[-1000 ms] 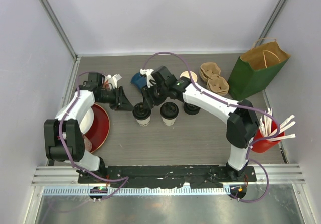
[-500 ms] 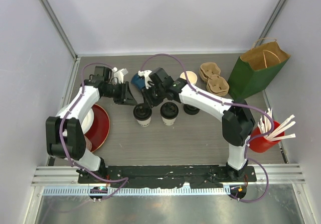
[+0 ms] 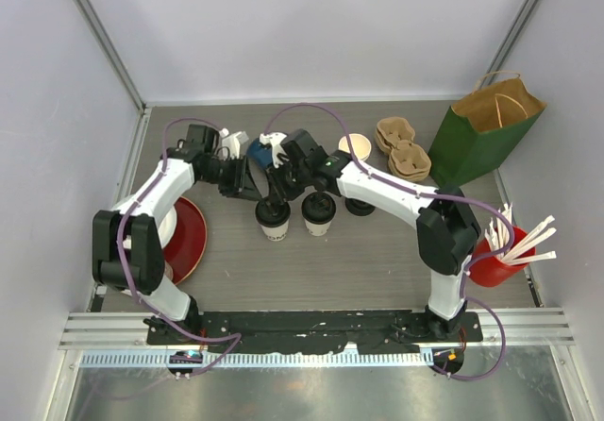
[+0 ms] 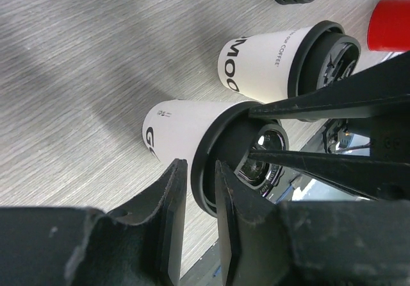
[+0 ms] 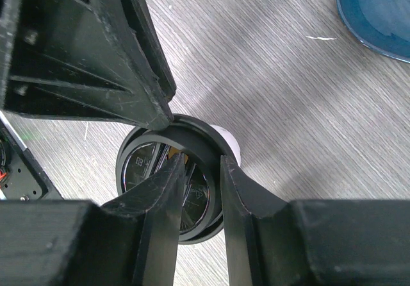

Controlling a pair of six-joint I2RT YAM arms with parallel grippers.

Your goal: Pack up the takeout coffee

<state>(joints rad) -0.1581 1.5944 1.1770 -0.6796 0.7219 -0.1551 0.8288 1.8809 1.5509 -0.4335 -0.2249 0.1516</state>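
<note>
On the left cup (image 4: 182, 126), left claw (image 4: 200, 168) pinches the black lid (image 4: 216, 135) rim and right claw is still part open around it.

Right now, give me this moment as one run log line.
target: left cup | left fingers: clamped on lid rim | right fingers: straddling same rim, grip unclear | second cup: upright, lidded

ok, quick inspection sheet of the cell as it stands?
Surface: grey table, no spills seen.
Job's things: left cup and right cup, lidded, upright, side by side, not packed.
Clutter: spare lids, open cup, carriers, green bag, straw cup, red plate, blue dish.
Grippers: left gripper shut on left cup's lid at the rim; right gripper straddles the same rim, contact unclear.
Cables: purple cables loop above the arms, off the cups.
Surroundings: white walls; nothing else seen.
</note>
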